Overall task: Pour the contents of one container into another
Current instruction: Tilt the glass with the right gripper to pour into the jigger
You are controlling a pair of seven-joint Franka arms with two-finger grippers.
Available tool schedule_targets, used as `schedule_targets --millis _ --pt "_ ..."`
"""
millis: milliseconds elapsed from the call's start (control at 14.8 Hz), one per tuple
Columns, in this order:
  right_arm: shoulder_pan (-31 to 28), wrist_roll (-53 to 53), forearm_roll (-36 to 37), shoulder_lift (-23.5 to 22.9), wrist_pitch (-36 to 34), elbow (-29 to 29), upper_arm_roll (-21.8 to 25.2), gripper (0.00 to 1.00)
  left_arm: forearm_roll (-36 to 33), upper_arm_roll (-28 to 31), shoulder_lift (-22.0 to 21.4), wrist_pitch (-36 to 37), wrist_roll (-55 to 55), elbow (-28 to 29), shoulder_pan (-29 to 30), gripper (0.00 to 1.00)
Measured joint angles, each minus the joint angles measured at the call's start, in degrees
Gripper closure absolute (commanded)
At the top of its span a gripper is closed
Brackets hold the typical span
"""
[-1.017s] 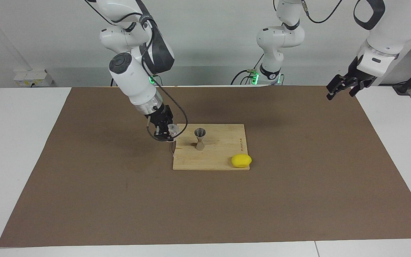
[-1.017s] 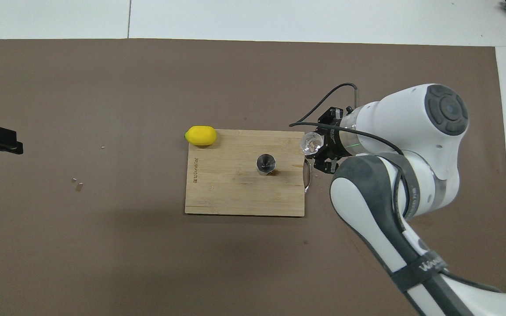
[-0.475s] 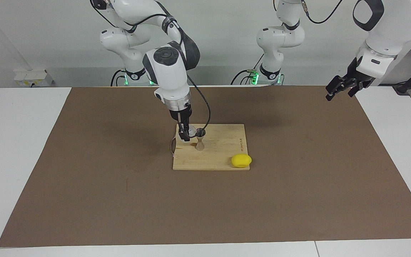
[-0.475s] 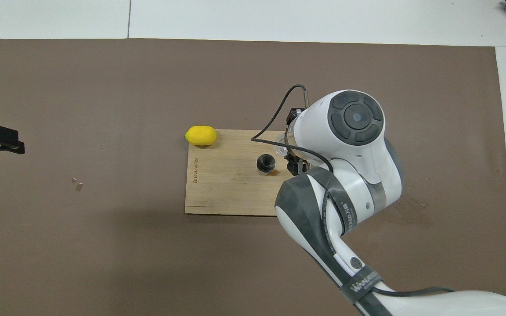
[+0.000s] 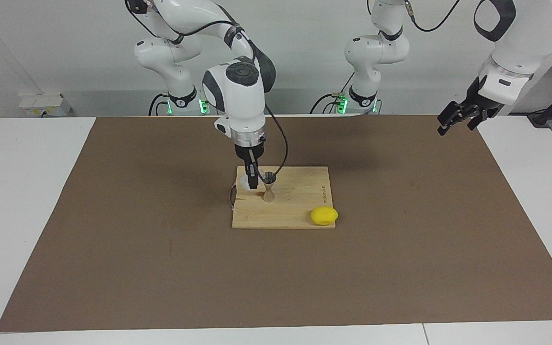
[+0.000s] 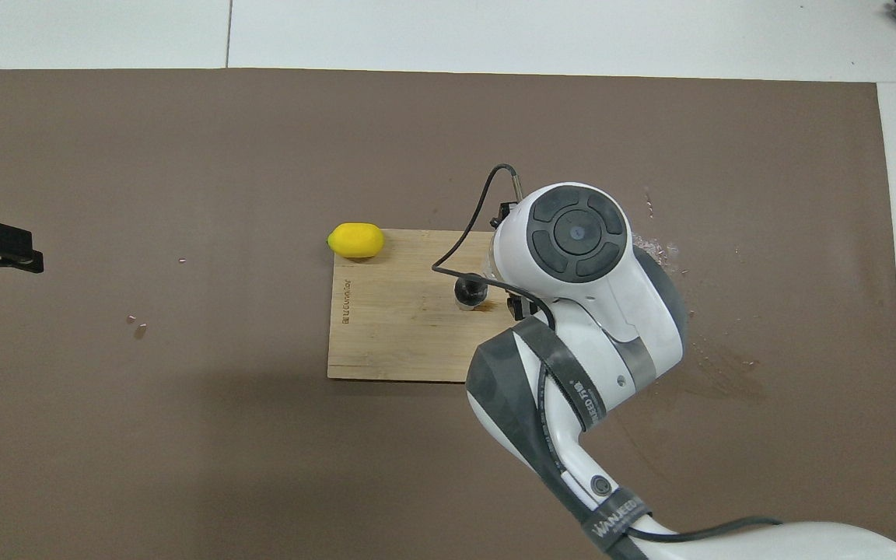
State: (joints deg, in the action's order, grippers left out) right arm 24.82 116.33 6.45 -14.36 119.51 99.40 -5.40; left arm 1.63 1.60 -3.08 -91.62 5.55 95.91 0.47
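The right end effector (image 5: 253,183) is gripping the glass tumbler (image 5: 246,181), holding it tipped beside the metal jigger (image 5: 269,187) standing on the cutting board (image 5: 300,211). Pouring appears underway; next calls for righting the tumbler. The left end effector (image 5: 458,117) is waiting, spread wide and empty.

In the overhead view the right arm (image 6: 572,257) hides the tumbler.

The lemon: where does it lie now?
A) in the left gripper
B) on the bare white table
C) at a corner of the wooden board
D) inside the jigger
C: the lemon lies at a corner of the board, apart from the jigger.
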Motion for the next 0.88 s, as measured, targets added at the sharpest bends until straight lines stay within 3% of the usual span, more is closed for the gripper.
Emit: schedule_targets --millis 881 --pt "3.68 0.0 11.69 -0.24 -1.28 1.78 -0.02 1.0 0.0 -0.01 0.0 0.0 0.04 0.0 -0.03 0.0"
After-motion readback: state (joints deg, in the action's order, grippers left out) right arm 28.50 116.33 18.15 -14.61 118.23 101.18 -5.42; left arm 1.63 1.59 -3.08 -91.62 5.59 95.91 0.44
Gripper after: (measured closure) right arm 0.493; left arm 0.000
